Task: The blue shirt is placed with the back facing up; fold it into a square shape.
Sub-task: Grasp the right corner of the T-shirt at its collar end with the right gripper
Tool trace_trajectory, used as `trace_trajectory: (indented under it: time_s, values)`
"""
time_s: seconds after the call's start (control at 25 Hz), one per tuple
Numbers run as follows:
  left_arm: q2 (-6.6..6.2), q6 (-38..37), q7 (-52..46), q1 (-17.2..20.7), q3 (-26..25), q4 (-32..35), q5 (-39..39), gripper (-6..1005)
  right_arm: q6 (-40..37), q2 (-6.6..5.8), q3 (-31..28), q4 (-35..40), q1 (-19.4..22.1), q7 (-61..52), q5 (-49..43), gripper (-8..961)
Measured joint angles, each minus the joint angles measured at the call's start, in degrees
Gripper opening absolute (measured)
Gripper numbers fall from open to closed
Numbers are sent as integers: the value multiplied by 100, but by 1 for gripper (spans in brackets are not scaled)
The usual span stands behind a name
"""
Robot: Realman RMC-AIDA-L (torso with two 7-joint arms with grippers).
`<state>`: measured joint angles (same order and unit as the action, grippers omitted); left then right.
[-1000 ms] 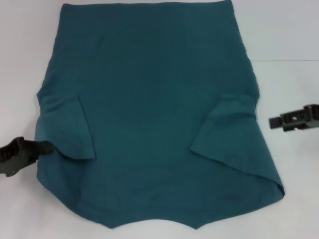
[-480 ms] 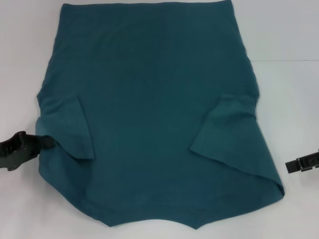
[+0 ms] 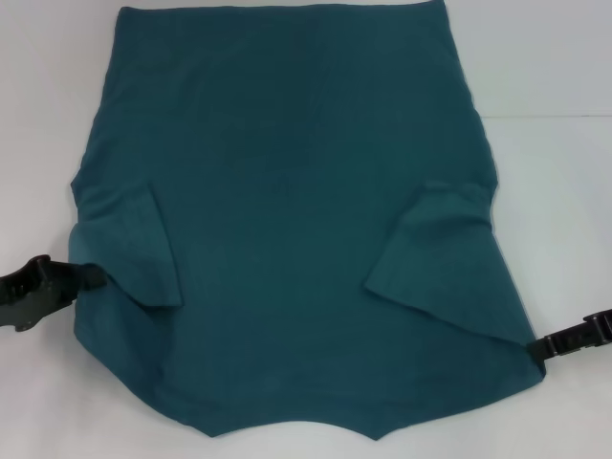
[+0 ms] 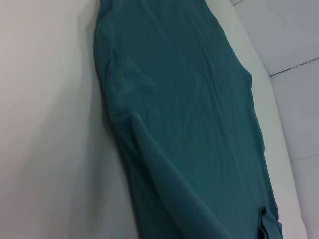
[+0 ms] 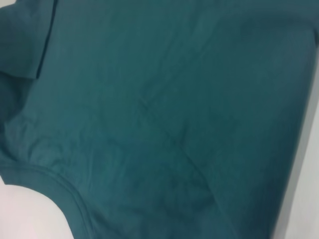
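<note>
1. The blue shirt lies flat on the white table, plain side up, hem edge at the far side and the curved neck edge at the near side. It fills most of the head view.
2. Left claw: low at the left edge of the shirt, level with the folded left sleeve. Its black tip meets the cloth at the sleeve's outer edge. The claw is nearly shut, clamped on fabric.
3. Left sleeve: folded inward over the shirt body, forming a flap with a straight inner edge.
4. Shirt body: smooth, with light creases only. In the left wrist view the shirt runs as a long band across the table, with a raised fold ridge along one side.
5. Right sleeve: folded inward over the body, its flap wider than the left one and slanting toward the near right corner.
6. Right claw: low at the near right corner of the shirt, its black tip touching the shirt edge. Finger opening cannot be told.
7. The right wrist view shows shirt fabric close up, with a stitched curved edge above a bare patch of table.
</note>
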<state>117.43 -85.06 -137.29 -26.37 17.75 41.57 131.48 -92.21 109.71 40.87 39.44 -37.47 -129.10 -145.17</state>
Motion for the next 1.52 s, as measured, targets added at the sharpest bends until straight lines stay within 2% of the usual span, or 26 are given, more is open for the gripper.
trace_trajectory:
  time_s: [0.24, 1.08, 1.52]
  values:
    - [13, 6, 5, 8, 0, -9, 0, 66, 103, 66, -4, -10, -7, -193, -3, 654]
    - [36, 60, 22, 17, -25, -10, 0, 81, 466, 181, 298, -95, -24, -724, -3, 624]
    - [34, 109, 27, 20, -31, -25, 0, 88, 491, 322, 415, -216, -210, -736, 13, 608]
